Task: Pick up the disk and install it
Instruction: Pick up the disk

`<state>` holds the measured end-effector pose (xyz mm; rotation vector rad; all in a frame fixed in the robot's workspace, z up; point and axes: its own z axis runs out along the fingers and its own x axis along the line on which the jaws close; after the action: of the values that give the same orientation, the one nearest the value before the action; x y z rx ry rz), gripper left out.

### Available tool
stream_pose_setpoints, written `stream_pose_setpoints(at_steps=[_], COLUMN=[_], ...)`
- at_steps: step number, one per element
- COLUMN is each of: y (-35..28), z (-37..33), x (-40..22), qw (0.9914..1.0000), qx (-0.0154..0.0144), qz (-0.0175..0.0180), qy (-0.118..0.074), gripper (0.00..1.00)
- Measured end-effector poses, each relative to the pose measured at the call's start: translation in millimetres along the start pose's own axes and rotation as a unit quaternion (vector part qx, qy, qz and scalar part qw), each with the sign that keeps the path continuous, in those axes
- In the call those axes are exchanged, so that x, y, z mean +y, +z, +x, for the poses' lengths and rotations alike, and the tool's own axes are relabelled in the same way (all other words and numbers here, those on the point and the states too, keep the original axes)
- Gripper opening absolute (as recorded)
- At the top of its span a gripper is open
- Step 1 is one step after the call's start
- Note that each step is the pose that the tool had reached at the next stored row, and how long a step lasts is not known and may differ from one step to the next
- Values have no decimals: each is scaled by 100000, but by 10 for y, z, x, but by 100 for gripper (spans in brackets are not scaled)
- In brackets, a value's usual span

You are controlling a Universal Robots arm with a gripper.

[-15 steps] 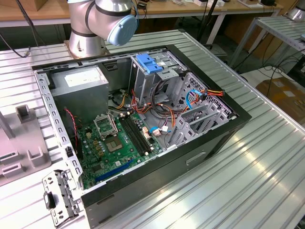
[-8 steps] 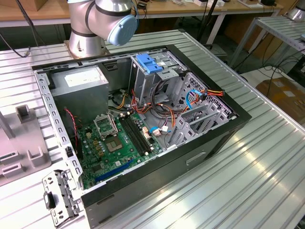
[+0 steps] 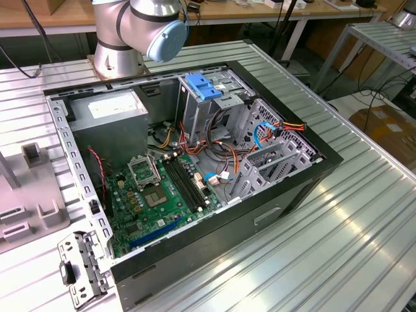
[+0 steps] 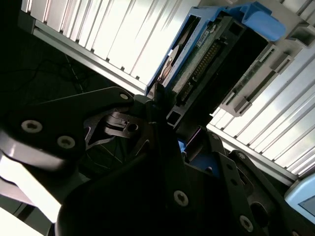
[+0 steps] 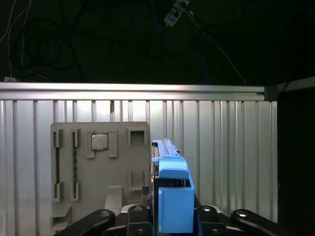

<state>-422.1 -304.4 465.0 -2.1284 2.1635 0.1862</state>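
Fingers (image 5: 140,216) of gripper (image 5: 172,219) closed on the disk (image 5: 170,182), held edge-on, blue-framed, over the ribbed surface (image 5: 236,147); grey fixture tray (image 5: 98,167) beyond; risk: smooth plastic frame could slip or cock in the grip and jam entering the computer case (image 3: 260,209).

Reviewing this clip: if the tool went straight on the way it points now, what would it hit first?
The disk, seen edge-on in its blue carrier, right in front of the tool in the first wrist view. Behind it lies the ribbed table; how far is unclear.
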Motion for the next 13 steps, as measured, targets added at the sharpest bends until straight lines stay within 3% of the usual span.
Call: stream_pose_setpoints(at_steps=[8,13], y=[-8,-36], z=[-1,-6], x=[0,1], qw=[99999,99999], qx=[-404,-458], qz=[-12,-3], qy=[-2,-6], gripper=[37,37])
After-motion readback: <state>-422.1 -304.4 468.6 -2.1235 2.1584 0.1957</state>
